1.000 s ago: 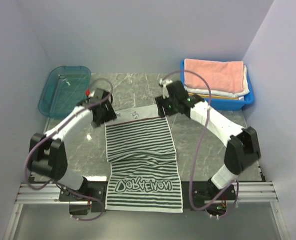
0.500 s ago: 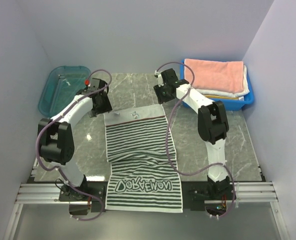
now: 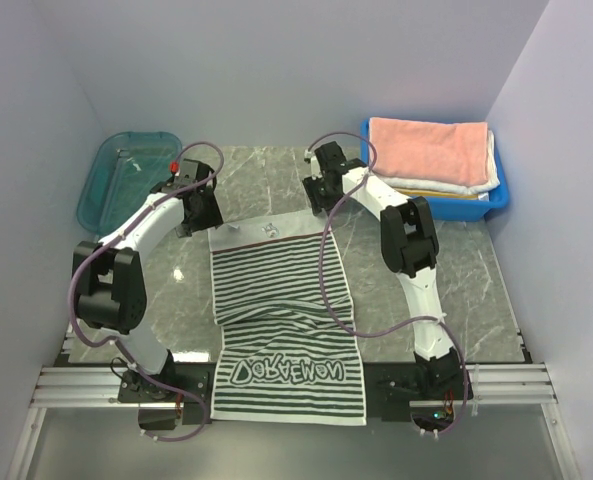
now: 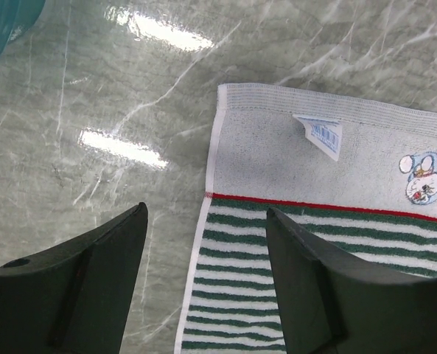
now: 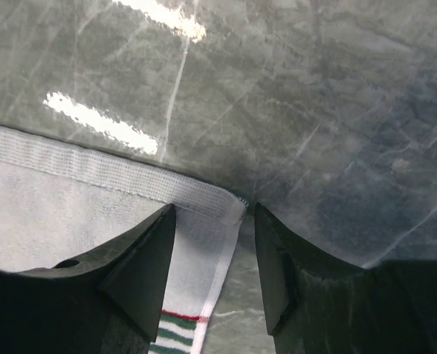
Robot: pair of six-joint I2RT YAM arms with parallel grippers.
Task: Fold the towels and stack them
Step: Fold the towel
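A dark-and-white striped towel [image 3: 276, 290] lies spread flat down the middle of the table, its near end hanging over the front edge. My left gripper [image 3: 200, 212] hovers open at its far left corner. In the left wrist view the open gripper [image 4: 205, 214] straddles the towel's [image 4: 314, 162] left hem. My right gripper [image 3: 319, 194] is at the far right corner. Its jaws [image 5: 213, 210] stand open on either side of that towel [image 5: 93, 214] corner, with gaps showing. A folded salmon pink towel [image 3: 426, 150] lies on a white one [image 3: 492, 168].
The folded towels sit in a blue bin [image 3: 501, 203] at the back right. An empty teal tray [image 3: 126, 185] stands at the back left. A white tag [image 4: 323, 134] and a small cartoon print [image 4: 423, 177] mark the striped towel's far band.
Both grippers have moved toward the far end of the striped towel. The right arm has reached down and its jaws have narrowed. The towel has not shifted.
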